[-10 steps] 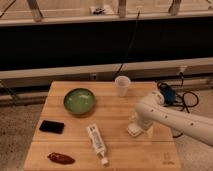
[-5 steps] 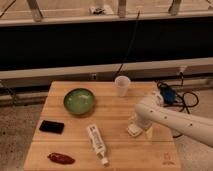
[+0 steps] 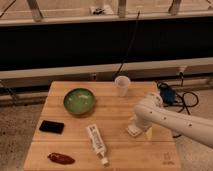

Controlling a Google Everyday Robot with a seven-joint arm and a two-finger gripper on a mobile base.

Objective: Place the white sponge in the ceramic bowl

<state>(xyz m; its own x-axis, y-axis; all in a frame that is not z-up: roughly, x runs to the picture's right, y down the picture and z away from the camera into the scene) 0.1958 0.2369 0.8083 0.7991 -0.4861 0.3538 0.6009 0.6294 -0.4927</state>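
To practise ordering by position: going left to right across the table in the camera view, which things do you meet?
Black phone → dark red object → ceramic bowl → white tube → translucent cup → white sponge, with the gripper right at the sponge.

The white sponge [image 3: 132, 131] lay flat beneath the gripper [image 3: 141, 131]. The green ceramic bowl [image 3: 79, 102] sat upright, well apart from it.

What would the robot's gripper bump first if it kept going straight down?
Probably the white sponge, right at the downward-pointing gripper on the wooden table. Depth is unclear; the two may be touching.
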